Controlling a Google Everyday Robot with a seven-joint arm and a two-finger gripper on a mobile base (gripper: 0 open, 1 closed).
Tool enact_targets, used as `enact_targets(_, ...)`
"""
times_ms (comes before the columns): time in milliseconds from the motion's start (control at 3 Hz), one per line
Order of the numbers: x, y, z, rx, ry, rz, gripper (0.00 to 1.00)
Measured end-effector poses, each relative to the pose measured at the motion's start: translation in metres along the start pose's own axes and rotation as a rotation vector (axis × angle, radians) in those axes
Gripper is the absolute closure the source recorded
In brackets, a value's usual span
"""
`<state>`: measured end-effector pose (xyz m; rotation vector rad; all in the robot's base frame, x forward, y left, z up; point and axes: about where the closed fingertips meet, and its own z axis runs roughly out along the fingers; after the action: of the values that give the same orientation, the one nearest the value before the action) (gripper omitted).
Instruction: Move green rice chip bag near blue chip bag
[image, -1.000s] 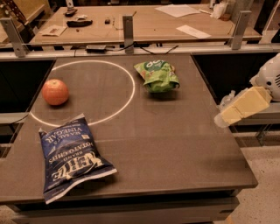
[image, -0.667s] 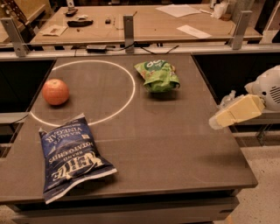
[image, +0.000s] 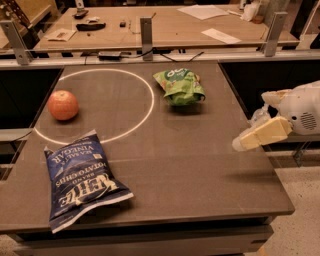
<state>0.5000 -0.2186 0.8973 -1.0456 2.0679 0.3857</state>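
The green rice chip bag (image: 179, 86) lies on the dark table (image: 200, 170) at the back, right of centre, just outside a white painted circle. The blue chip bag (image: 80, 177) lies flat at the front left, with white block lettering. My gripper (image: 252, 121) hangs over the table's right edge, well to the right of the green bag and nearer the front. It is open and empty, with its cream fingers (image: 262, 134) pointing left. It touches neither bag.
A red apple (image: 63, 105) sits at the left, inside the white circle. Behind the table runs a rail with metal posts (image: 146, 31), then a wooden bench with papers and small items. The floor shows at the right.
My gripper has moved left and a little lower, from off the right edge to over the table's right side. The bags and the apple have not moved.
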Motion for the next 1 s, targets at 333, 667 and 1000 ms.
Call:
enact_targets(333,-0.0012,0.0016,0.0015,-0.005,-0.005,-0.064,0.0)
enact_targets(667,-0.0014,0.0017,0.0014,-0.005,-0.004,-0.057,0.0)
enact_targets(1000,-0.0085,0.0001,0.0057,0.036,-0.007,-0.109,0.0)
